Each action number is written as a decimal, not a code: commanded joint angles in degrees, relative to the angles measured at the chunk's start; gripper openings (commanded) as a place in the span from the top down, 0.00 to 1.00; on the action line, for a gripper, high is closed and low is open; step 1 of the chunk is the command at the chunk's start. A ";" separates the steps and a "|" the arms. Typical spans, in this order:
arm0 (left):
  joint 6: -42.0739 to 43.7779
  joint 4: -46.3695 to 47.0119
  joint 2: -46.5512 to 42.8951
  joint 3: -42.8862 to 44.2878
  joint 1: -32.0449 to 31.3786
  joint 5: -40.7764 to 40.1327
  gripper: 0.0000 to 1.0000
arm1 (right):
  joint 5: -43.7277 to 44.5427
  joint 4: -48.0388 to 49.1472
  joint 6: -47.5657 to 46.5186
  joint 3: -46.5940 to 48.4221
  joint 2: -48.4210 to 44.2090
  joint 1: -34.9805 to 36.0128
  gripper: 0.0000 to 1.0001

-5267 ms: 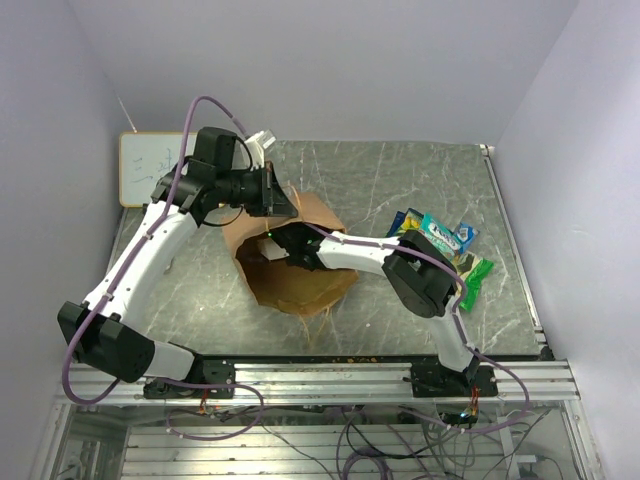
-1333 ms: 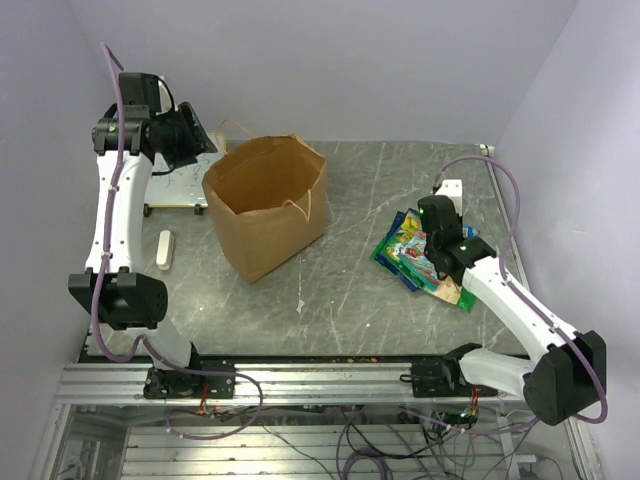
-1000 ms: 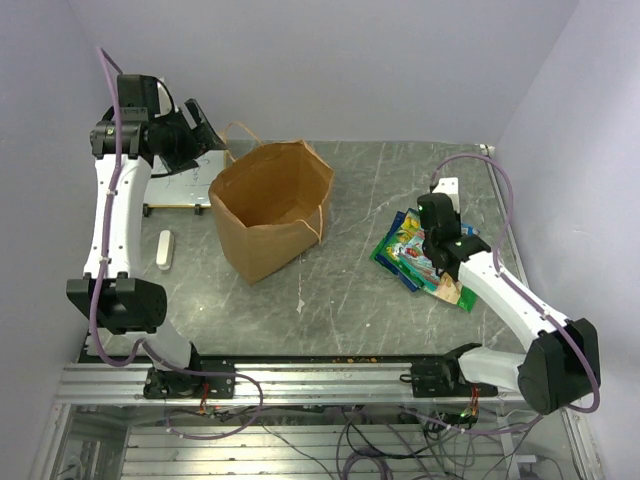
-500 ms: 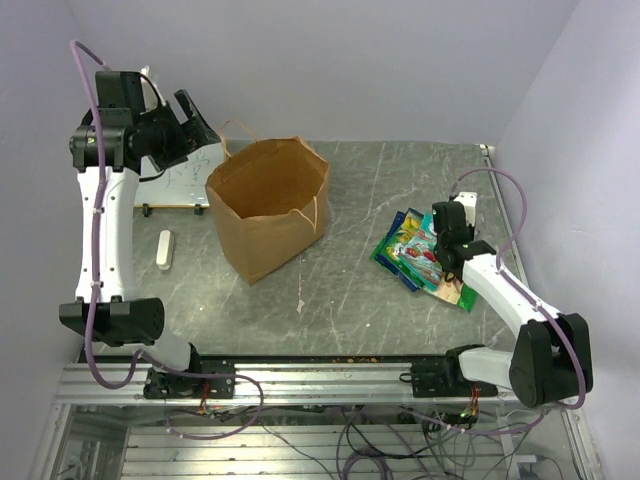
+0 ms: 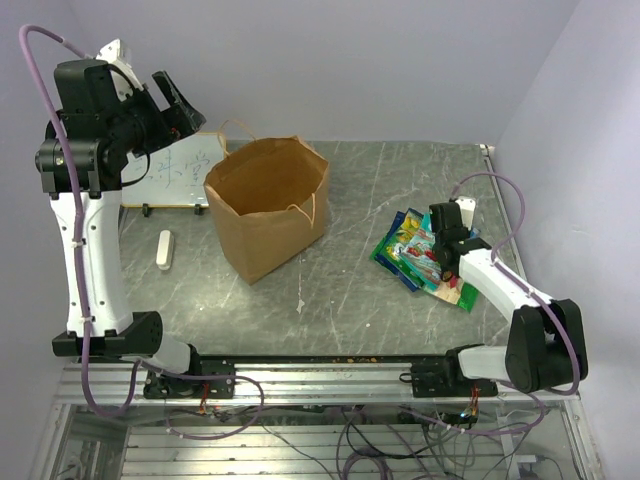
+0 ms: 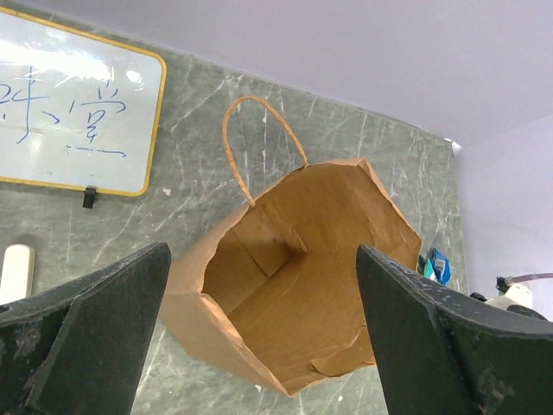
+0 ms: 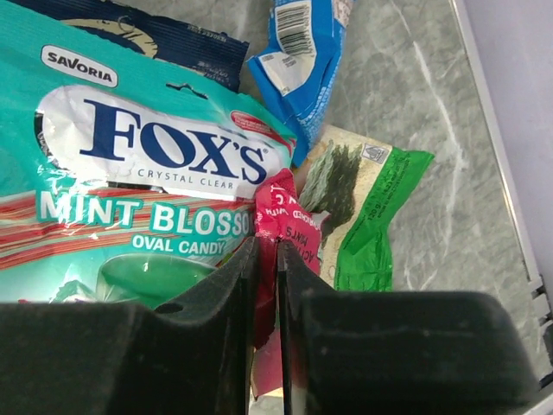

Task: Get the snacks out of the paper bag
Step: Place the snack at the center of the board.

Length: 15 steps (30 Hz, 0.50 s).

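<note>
My right hand (image 7: 266,246) is closed down to a thin slit, and a red packet (image 7: 289,216) is pinched between its fingertips (image 7: 233,268). The packet's crumpled end pokes out past the tips. Under and left of the hand lies a big teal packet (image 7: 130,199) of mint candy. A blue packet (image 7: 302,43) sits beyond it and a green packet (image 7: 371,216) lies just to the right, its corner touching the red one. From above, these snacks (image 5: 415,250) are heaped together on the right side of the bench (image 5: 360,300), overlapping each other, with my right hand low over the pile.

My left hand (image 6: 261,251) is spread wide with nothing between its fingers, held high over the far left of the bench. Its camera looks at a slant into the paper bag (image 6: 294,294). The bag stands upright with its mouth open, well apart from the snacks, and I see only brown paper inside. One thin handle (image 6: 259,138) loops out over the far rim. Beyond the bag, a whiteboard (image 6: 69,112) with blue writing lies against the back left. A white stick (image 5: 164,250) lies on the bench to the bag's left.
</note>
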 commanded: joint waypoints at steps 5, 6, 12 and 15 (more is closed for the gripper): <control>0.03 1.77 -0.84 0.18 0.64 0.86 0.01 | -5.51 -0.45 2.08 0.86 -2.81 -0.40 0.72; -0.24 2.20 -1.16 -0.24 0.68 1.15 0.00 | -5.87 -0.75 1.69 1.34 -3.09 -0.28 0.72; -3.27 7.24 -4.41 -4.29 0.64 4.40 0.01 | -8.46 -2.15 -2.55 4.54 -5.13 -0.33 0.58; -4.49 8.50 -6.57 -7.80 0.66 4.60 0.01 | -10.04 -2.82 -4.59 6.39 -5.73 -0.34 0.46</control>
